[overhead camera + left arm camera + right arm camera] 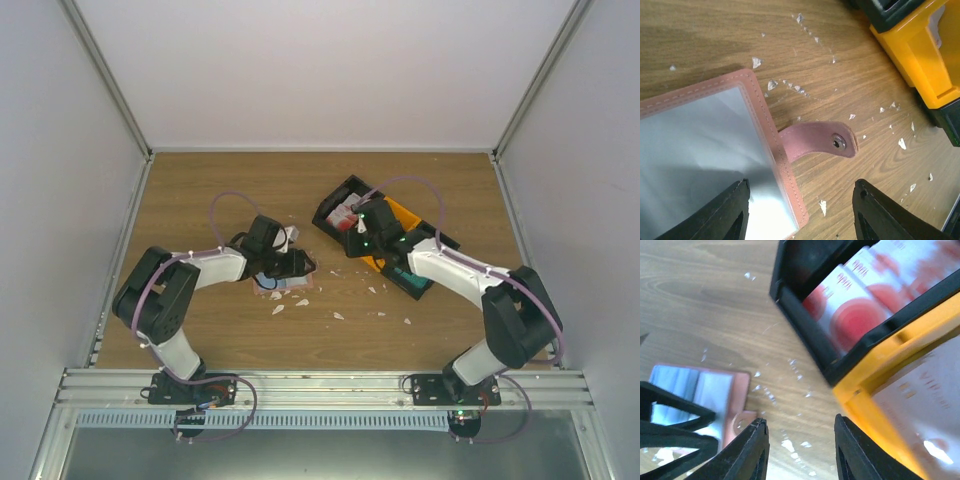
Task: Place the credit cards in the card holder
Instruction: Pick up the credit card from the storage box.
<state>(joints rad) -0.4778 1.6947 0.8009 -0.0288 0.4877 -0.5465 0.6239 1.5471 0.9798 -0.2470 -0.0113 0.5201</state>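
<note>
Card holder [705, 150] (a flat salmon-pink rectangular wallet, light blue and clear-pocketed inside) is laid open on a brown wood-grain tabletop [200, 190], which is enclosed by plain white walls [330, 70] at the back and sides and bordered by a ribbed aluminium rail [320, 385] along the near edge. Small white torn scraps [756, 62] are scattered over the wood. From above, the card holder is found left of centre, largely covered by the left gripper [801, 186]. Its pockets are turned upward and its long axis is set roughly left to right. A snap strap [825, 142] is curled up off the wood from one stitched edge, pointed toward the bins. The credit cards [855, 315], thin red-and-white plastic rectangles (blurred in the wrist view), are stacked in a black plastic bin [800, 325], well apart from the holder. A paler whitish card [920, 400] is seen in the adjoining orange plastic bin [860, 390]. The left gripper's jaws are held parted, one finger over the clear pocket and the other over bare wood, and nothing is grasped (contact with the pocket cannot be told). The right gripper [800, 422] is likewise parted and empty, held beside the black bin's corner with only wood between its fingers.
</note>
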